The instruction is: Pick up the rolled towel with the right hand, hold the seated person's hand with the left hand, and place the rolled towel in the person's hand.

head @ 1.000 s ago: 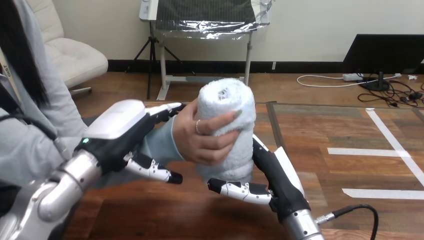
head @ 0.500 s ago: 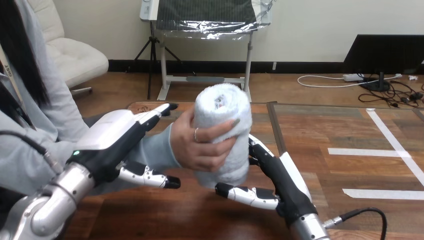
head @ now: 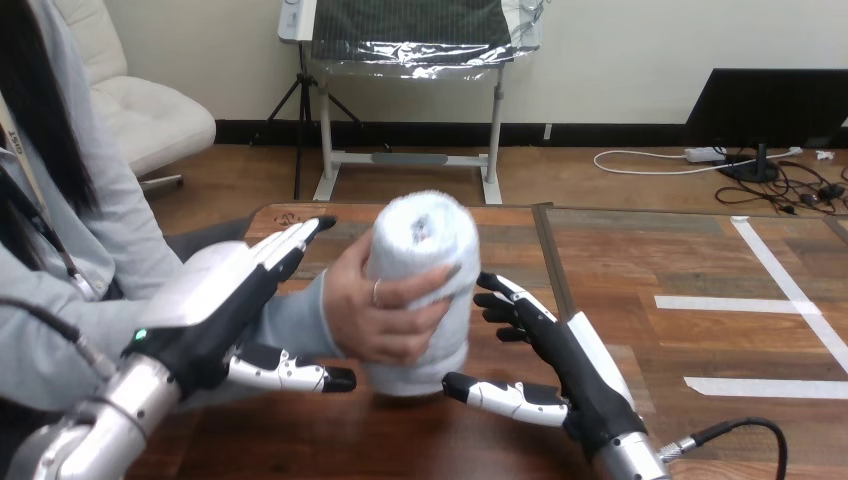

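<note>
The person's hand [head: 372,322] grips the white rolled towel [head: 425,235], holding it upright above the wooden table [head: 650,260] at mid view. My right hand [head: 565,355] is open just right of the towel. Its fingers [head: 505,300] are straight and stand apart from the roll, while its thumb [head: 500,392] reaches below the towel's lower end. My left hand [head: 215,295] is open at the left, alongside the person's grey sleeve [head: 290,320]. Its straight fingers [head: 290,238] lie behind the sleeve and its thumb [head: 290,375] lies under it, so the wrist rests between them without being clasped.
White tape strips [head: 745,302] mark the table's right half. A black cable [head: 740,428] loops from my right wrist at the bottom right. The person sits at the table's left side.
The person's hand has carried the towel left and down, off my right hand, whose fingers now show free beside it. My left hand has shifted slightly and its fingers have straightened.
</note>
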### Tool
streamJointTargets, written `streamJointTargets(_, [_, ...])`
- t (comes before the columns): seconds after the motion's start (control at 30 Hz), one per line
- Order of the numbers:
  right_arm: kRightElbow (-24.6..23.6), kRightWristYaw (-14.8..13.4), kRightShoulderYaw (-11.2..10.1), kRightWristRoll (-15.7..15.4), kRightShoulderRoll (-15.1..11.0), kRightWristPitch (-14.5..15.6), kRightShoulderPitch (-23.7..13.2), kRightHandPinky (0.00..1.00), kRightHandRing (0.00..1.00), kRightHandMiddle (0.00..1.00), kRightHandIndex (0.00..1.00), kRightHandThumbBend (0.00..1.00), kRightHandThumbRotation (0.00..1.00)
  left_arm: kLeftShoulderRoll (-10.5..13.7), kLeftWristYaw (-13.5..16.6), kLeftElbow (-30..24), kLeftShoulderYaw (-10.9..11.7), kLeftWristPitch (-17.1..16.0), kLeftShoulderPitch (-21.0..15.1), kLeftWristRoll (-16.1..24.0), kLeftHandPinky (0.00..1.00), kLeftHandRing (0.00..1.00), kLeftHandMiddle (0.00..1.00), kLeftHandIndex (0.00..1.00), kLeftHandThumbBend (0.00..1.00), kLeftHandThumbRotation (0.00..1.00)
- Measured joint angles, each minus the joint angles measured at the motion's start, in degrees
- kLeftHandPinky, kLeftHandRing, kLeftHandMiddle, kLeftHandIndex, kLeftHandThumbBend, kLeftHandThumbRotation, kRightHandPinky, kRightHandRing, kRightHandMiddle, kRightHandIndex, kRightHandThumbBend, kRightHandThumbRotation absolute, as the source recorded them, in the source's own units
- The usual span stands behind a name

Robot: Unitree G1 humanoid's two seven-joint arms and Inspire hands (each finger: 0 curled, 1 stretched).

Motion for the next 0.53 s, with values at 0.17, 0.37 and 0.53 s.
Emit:
streamJointTargets(0.17, [-0.2, 0.4, 0.0, 0.1, -0.5, 0.5, 0.3, 0.82, 0.86, 0.87, 0.92, 0.92, 0.45, -0.2, 1.5, 0.0, 0.0, -0.2, 1.7, 0.0, 0.94, 1.00, 1.00, 1.00, 1.00, 0.56])
streamJointTargets(0.37, [-0.6, 0.8, -0.1, 0.2, -0.7, 1.2, 0.8, 0.84, 0.89, 0.90, 0.94, 0.91, 0.50, -0.6, 3.4, -0.1, 0.0, -0.3, 3.7, 0.0, 0.96, 1.00, 1.00, 1.00, 1.00, 0.61])
streamJointTargets(0.53, [-1.0, 0.9, -0.1, 0.2, -1.0, 1.2, 1.3, 0.85, 0.90, 0.92, 0.96, 0.89, 0.56, -1.5, 5.5, -0.2, 0.5, -1.0, 5.0, 0.0, 0.96, 1.00, 1.00, 1.00, 1.00, 0.66])
